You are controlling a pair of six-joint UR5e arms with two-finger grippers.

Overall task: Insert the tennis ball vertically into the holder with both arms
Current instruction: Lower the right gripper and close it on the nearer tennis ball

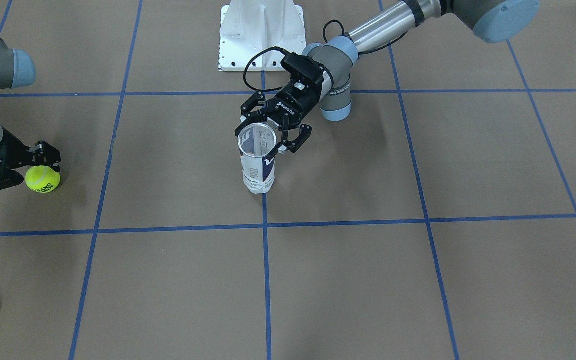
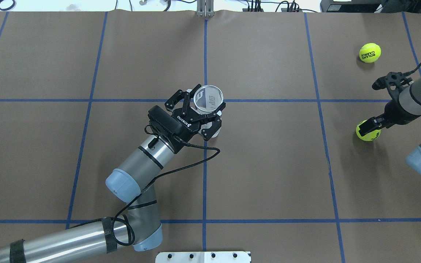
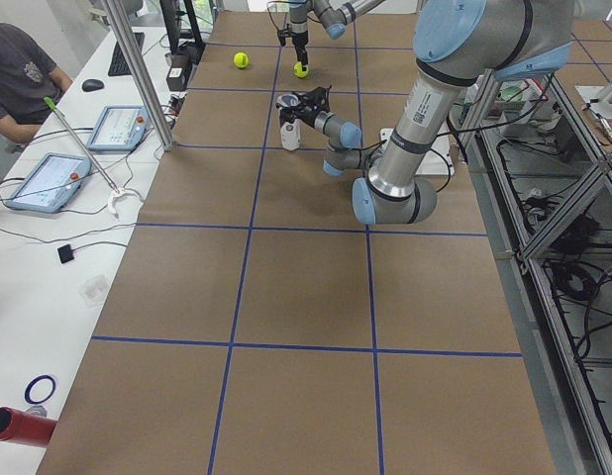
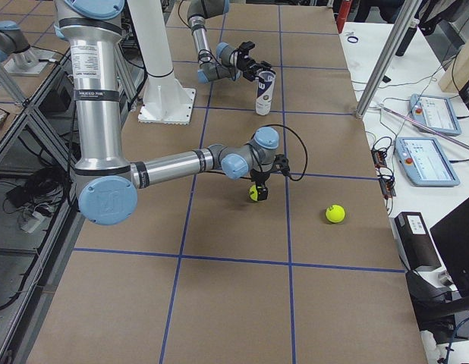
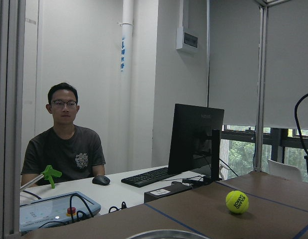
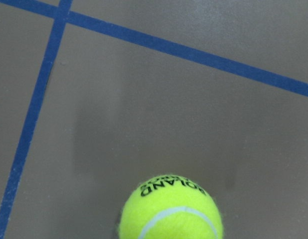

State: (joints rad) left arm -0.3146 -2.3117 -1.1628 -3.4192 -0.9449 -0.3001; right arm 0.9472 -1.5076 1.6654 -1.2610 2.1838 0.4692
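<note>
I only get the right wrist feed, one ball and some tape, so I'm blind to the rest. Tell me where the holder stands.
Observer: The holder stands upright, mouth up, on the centre tape line of the table, well away from your ball.
Operator: Now report my own gripper's state; it doesn't show in my feed.
Observer: The right gripper is open. In the overhead view, one finger is right over the tennis ball, which sits on the table rather than centred between the fingers.
</note>
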